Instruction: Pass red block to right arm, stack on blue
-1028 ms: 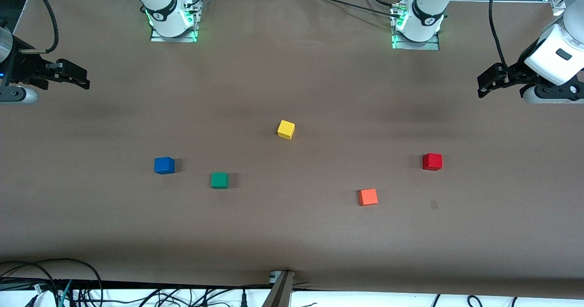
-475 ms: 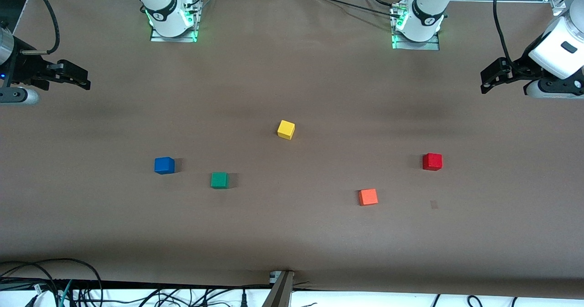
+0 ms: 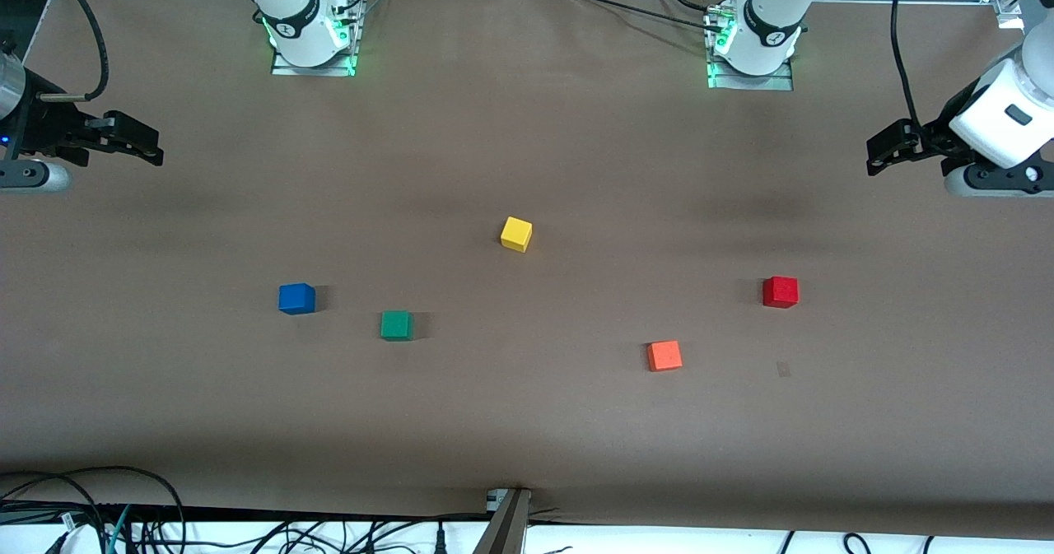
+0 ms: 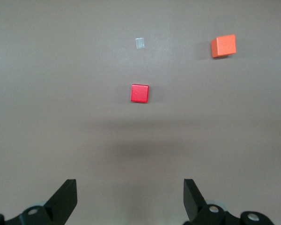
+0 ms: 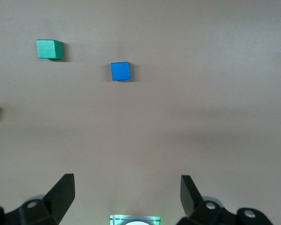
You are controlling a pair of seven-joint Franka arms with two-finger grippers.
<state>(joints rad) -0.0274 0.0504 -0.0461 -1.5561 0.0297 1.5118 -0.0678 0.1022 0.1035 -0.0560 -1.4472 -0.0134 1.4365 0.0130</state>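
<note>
Initially, nothing of the task had been done: the red block (image 3: 780, 291) lay on the brown tabletop (image 3: 527, 422) toward my left arm's end, farther from the front camera than the orange-red cube (image 3: 664, 356) and well apart from it. The blue cube (image 3: 296, 299) sat toward my right arm's end, beside the green cube (image 3: 396, 325), with the yellow cube (image 3: 516, 234) near the middle. My left end effector (image 3: 885, 149) hung in the air over the tabletop's edge at its own end, released and empty, its fingers (image 4: 65, 199) spread wide in the left wrist view with the red block (image 4: 139, 93) ahead of them. My right end effector (image 3: 136, 142) waited over its end of the tabletop, likewise spread and empty, the blue cube (image 5: 120, 71) in its sight. I judged the red block to be light, rigid and flat-faced, probably smooth, so unlikely to deform but apt to twist if pinched at a corner. Hold should fall on two opposite side faces, low enough to leave upper faces free for the handover.
</note>
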